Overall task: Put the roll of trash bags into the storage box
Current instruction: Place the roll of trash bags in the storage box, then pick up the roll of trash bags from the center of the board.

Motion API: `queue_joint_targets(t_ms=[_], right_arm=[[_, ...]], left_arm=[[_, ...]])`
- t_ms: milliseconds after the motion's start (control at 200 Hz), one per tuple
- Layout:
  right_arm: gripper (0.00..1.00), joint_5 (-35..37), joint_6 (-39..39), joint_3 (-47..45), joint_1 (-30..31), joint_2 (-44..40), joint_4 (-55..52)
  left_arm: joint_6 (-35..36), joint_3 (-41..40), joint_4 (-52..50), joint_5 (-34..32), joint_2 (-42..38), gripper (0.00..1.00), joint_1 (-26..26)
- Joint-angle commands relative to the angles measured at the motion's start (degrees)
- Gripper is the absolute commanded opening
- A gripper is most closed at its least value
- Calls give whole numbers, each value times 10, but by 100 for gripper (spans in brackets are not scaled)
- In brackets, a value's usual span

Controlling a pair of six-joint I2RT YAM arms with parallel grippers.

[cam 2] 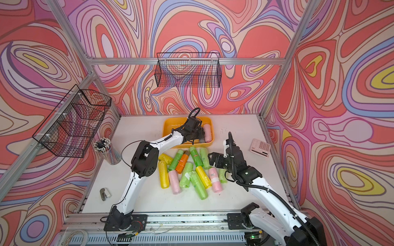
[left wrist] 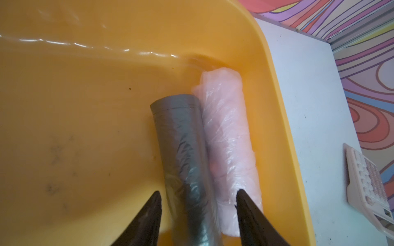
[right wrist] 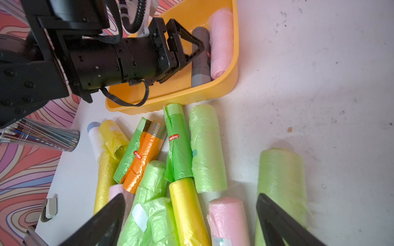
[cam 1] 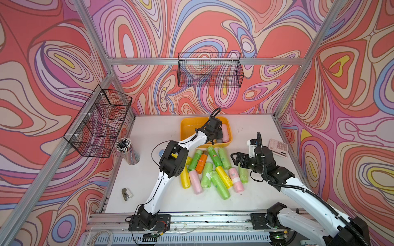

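Fingers (left wrist: 147, 219) of the left gripper (left wrist: 198, 191) are standing apart astride the grey roll (left wrist: 181, 149), lying between them in the storage box (left wrist: 85, 106) against a pink roll (left wrist: 226, 138); lifting straight up is looking safest. Right gripper (right wrist: 190, 196) is hanging wide, empty, above loose rolls (right wrist: 204, 149).
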Motion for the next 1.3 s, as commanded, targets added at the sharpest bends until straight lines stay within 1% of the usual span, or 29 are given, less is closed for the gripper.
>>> queue_joint_targets(t_ms=[0,60,95,130,145,150,170,275,376,571,686,816,1042,1122,1247,1297], right_arm=[[98,7,-1,-4,3,-4,-1],[98,4,3,-5,3,-2,0],[98,0,5,-5,3,2,0],[98,-1,5,-3,3,4,-2],[98,0,5,-2,3,5,-3],[98,0,5,-2,3,5,-4],[98,2,5,1,3,7,-8],[98,4,8,18,3,12,-29],[98,-8,16,29,3,14,-44],[98,-11,9,48,3,33,-80],[98,-4,18,65,2,58,-102],[98,-8,3,76,3,74,-113],[97,23,-5,87,3,98,-133],[96,51,2,93,3,111,-149],[92,69,14,89,3,114,-156],[87,78,22,83,3,115,-158]], left_arm=[[7,-3,-1,-5,-46,68,-11],[8,-4,-4,-6,-57,72,-11],[8,-6,-24,-10,-65,74,-12],[11,-12,-28,-14,-74,86,-13],[13,-15,-29,-16,-79,96,-14],[13,-16,-30,-17,-81,98,-14],[14,-20,-33,-22,-86,100,-15],[14,-42,-47,-41,-119,100,-18],[13,-62,-53,-61,-146,100,-18],[15,-111,-60,-92,-199,100,-18],[9,-187,-42,-115,-247,100,-19],[8,-268,-23,-128,-300,100,-20],[0,-376,-66,-145,-395,100,-34],[3,-423,-77,-159,-440,100,-44],[-16,-501,-80,-164,-526,100,-54],[-27,-532,-73,-155,-563,100,-56]])
